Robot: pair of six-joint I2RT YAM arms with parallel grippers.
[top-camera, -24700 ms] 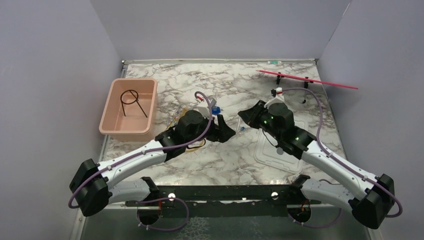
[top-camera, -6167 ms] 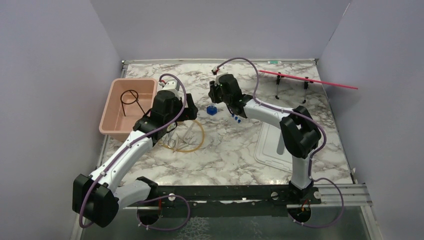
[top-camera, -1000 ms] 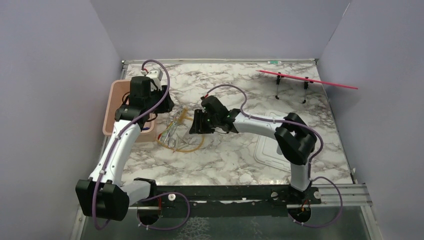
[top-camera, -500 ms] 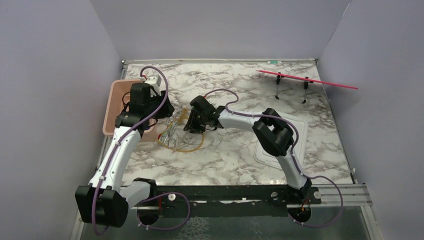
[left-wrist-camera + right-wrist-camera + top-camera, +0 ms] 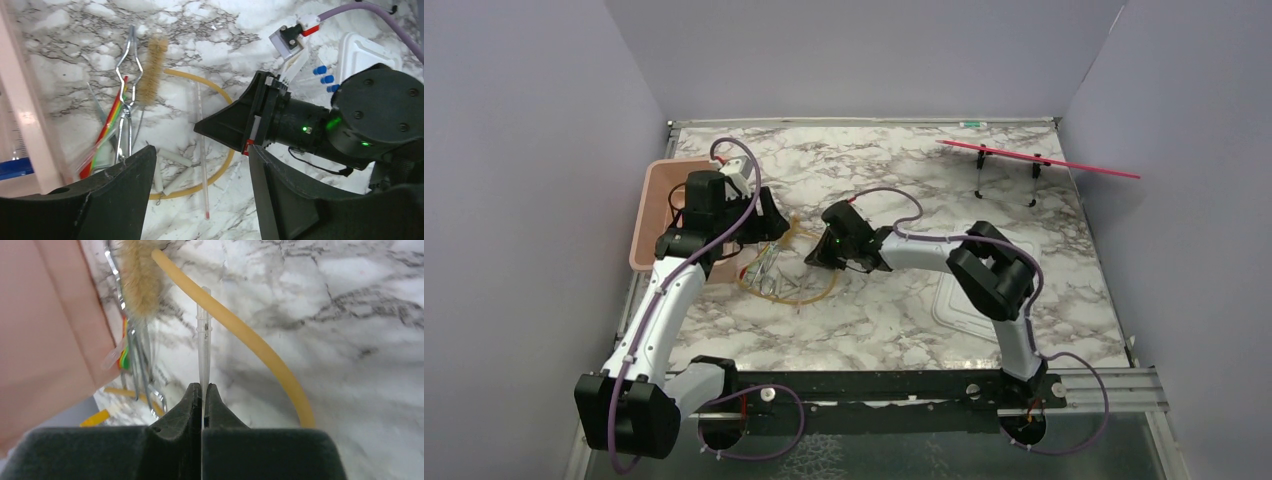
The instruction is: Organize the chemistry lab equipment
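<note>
You've got the marble table (image 5: pixel 904 300) with the pink tub (image 5: pixel 649 215) on its left edge and the white lid (image 5: pixel 954 310) toward the near right corner. Your left pincer (image 5: pixel 202 150) hangs wide open over the pile just beside the tub, gripping nothing. Your right pincer (image 5: pixel 202 390) reaches in from the right, jaws closed tight on one end of a thin clear rod (image 5: pixel 204 340). The amber rubber tubing loop (image 5: pixel 240 329) lies flat on the table left of the middle, with the rod crossing it. Metal tongs (image 5: pixel 125 112) and a bristle brush (image 5: pixel 149 70) lie side by side near the tub wall. The clear blue-capped tubes (image 5: pixel 326 79) sit behind the right pincer.
</note>
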